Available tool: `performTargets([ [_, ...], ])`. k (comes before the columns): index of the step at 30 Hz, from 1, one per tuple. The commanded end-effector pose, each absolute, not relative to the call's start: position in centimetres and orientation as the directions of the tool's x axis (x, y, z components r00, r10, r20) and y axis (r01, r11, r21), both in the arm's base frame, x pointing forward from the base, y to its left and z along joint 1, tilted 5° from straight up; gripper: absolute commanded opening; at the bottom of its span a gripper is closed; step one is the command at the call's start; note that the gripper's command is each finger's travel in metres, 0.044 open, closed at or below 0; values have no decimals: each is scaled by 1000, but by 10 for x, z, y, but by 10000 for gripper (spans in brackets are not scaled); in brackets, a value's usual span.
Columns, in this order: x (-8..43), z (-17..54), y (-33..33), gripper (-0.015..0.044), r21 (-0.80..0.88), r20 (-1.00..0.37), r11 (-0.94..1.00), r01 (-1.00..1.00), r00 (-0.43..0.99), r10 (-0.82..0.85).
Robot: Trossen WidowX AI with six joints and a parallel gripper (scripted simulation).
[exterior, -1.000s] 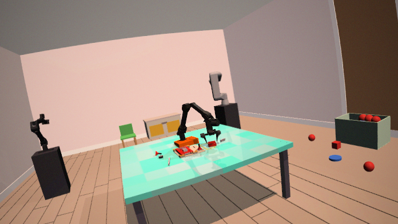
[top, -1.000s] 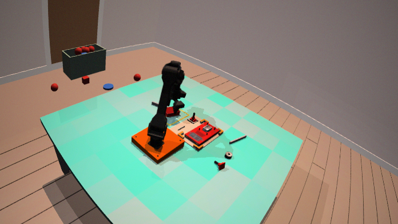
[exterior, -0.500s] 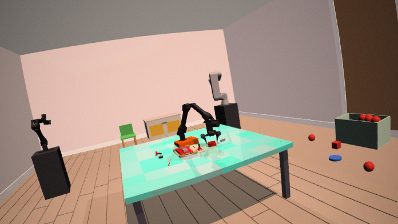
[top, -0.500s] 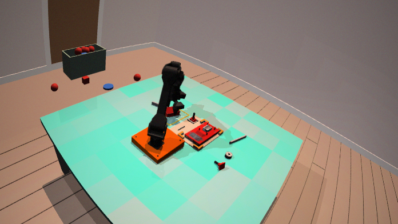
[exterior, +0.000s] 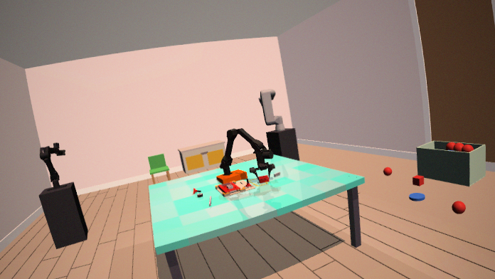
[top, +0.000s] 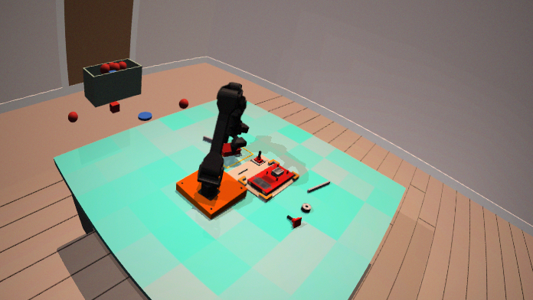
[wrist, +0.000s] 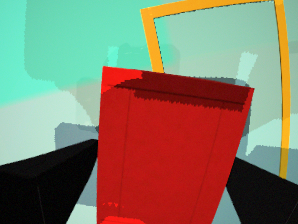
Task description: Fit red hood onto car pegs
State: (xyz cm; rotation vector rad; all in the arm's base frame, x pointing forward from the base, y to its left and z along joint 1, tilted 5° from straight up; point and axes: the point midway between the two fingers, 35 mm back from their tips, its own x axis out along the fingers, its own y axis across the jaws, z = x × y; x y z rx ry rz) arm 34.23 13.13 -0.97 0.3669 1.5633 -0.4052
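The red hood (top: 230, 149) (exterior: 263, 179) (wrist: 165, 150) lies on the table, overlapping a corner of the yellow outline in the wrist view. My gripper (exterior: 263, 176) (wrist: 161, 154) is low over it and open, partly closed in, with one black finger close along each long side. The hood is slightly turned between the fingers. The fingertips are partly hidden behind its edges, so contact is unclear. The red chassis (top: 264, 184) (exterior: 226, 188) sits in the jig (top: 266, 197), with the grey engine block (top: 277, 171) on its deck and short dark pegs around it.
The yellow outline (top: 240, 161) (wrist: 286, 100) lies between the hood and the jig. A red piece with a dark upright stick (top: 259, 158) stands beside the chassis. A grey bar (top: 318, 187), a ring and a red knobbed piece (top: 296, 222) lie beyond the jig. Another bar (top: 207, 139) lies near the hood.
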Motion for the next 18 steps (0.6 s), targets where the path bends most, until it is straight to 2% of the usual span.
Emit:
performTargets([
  [1,342,-9,131,335,-30,-999,882,471,-31,-17],
  [7,342,-9,131,295,-30,-999,882,471,-31,-17],
  [18,343,0,131,6,-30,-999,882,471,-32,-17],
])
